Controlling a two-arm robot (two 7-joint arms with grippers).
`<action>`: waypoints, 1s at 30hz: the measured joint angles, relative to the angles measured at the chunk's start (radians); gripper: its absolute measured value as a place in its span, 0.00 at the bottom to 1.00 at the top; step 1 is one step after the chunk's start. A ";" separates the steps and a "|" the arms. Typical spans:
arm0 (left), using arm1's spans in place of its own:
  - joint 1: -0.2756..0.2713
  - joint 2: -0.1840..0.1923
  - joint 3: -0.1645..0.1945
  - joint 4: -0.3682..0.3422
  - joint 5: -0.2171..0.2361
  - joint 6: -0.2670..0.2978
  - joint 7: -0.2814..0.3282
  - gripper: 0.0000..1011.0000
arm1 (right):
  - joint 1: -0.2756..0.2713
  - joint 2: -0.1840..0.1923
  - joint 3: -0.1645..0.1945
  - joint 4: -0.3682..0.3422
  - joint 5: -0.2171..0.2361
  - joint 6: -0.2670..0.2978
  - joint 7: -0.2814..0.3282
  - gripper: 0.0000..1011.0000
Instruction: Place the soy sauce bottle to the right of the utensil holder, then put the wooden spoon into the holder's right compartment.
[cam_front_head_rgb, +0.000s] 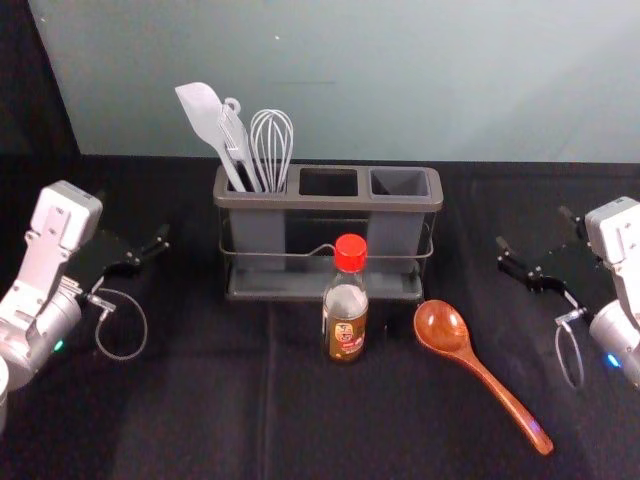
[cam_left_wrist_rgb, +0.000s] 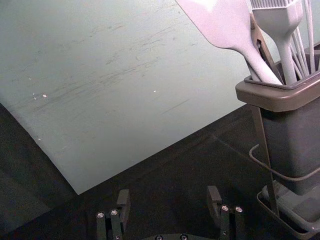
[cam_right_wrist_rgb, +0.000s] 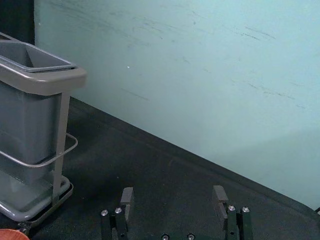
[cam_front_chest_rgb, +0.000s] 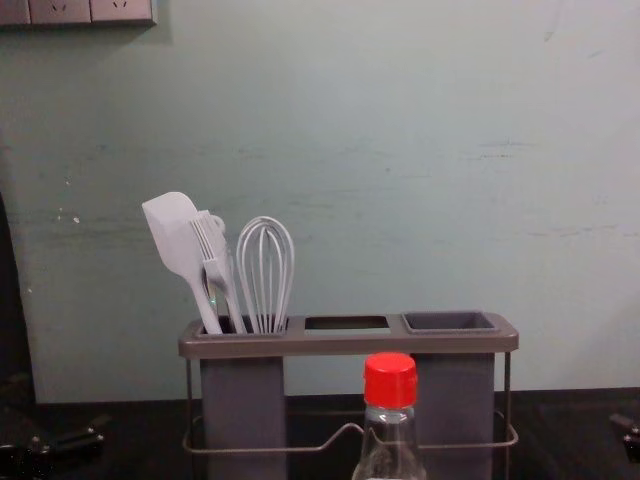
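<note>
Left gripper (cam_front_head_rgb: 134, 217): hangs over black cloth (cam_front_head_rgb: 200, 410), left of holder (cam_front_head_rgb: 300, 201). Comes in from head view's left edge with arm slanted forward and inward. Released, with fingers (cam_left_wrist_rgb: 123, 205) spread wide in left wrist view. Right gripper (cam_front_head_rgb: 533, 228): mirrors that pose right of holder. Also released, with both tips well apart in right wrist view.

Bottle (cam_front_head_rgb: 345, 310): stands upright in front of holder, slightly right of its middle, with red cap on. Spoon (cam_front_head_rgb: 500, 395): lies on cloth right of bottle, with bowl near holder's front right corner and handle slanting toward near right. Spatula (cam_front_head_rgb: 205, 112) and whisk (cam_front_head_rgb: 271, 140): lean in holder's left compartment.
</note>
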 joint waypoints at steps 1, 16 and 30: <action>0.000 0.000 0.000 0.000 0.000 0.000 0.000 0.99 | 0.000 0.000 0.000 0.000 0.000 0.000 0.000 0.99; 0.000 0.000 0.000 0.000 0.000 0.000 0.000 0.99 | 0.000 0.000 0.000 0.000 0.000 0.000 0.000 0.99; 0.000 0.000 0.000 0.000 0.000 0.000 0.000 0.99 | 0.000 0.000 0.000 0.000 0.000 0.000 0.000 0.99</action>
